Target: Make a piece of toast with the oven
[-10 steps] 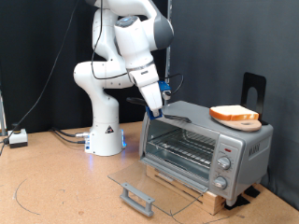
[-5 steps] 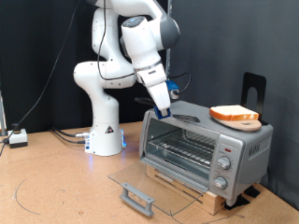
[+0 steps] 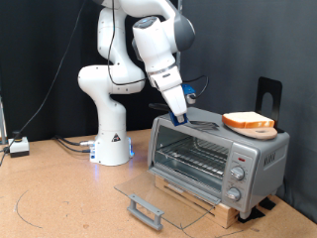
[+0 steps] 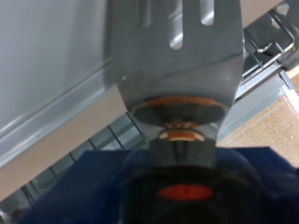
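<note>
Your gripper (image 3: 181,112) hangs above the oven (image 3: 218,159), fingers pinching a spatula (image 4: 175,56) aimed toward the piece of toast (image 3: 248,122), which sits on a plate (image 3: 254,130) atop the oven; the door (image 3: 158,197) lies open.

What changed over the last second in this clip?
The gripper, holding a slotted metal spatula, moved toward the exterior view's right and slightly up, over the silver-grey toaster oven. The orange-crusted toast on the round wooden plate and the open glass door stayed put.
</note>
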{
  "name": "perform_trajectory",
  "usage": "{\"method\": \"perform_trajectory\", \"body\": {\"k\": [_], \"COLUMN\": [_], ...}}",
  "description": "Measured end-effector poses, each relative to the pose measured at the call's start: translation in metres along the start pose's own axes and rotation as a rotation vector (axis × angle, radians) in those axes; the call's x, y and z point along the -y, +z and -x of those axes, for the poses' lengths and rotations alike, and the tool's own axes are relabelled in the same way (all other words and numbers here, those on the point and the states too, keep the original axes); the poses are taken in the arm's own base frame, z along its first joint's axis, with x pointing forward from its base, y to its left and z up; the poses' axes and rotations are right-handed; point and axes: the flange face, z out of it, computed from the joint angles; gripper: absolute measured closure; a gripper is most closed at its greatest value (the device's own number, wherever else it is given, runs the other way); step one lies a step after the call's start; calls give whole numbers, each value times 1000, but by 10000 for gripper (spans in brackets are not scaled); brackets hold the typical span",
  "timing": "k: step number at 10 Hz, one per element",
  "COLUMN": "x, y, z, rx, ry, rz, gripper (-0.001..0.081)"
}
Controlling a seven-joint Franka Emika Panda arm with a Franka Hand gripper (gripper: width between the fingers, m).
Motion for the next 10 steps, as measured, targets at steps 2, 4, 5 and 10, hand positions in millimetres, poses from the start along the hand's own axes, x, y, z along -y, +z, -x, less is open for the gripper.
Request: {"method": "perform_trajectory", "body": {"k": [2, 4, 5, 10], "x": [5, 14, 20, 23], "y": [3, 6, 8, 7], "z": [-5, -11, -14, -17], "rx": [8, 9, 6, -4], "ry": [-2, -12, -17, -14], "rz": [0, -6, -12, -11], "gripper": [384, 384, 384, 384]}}
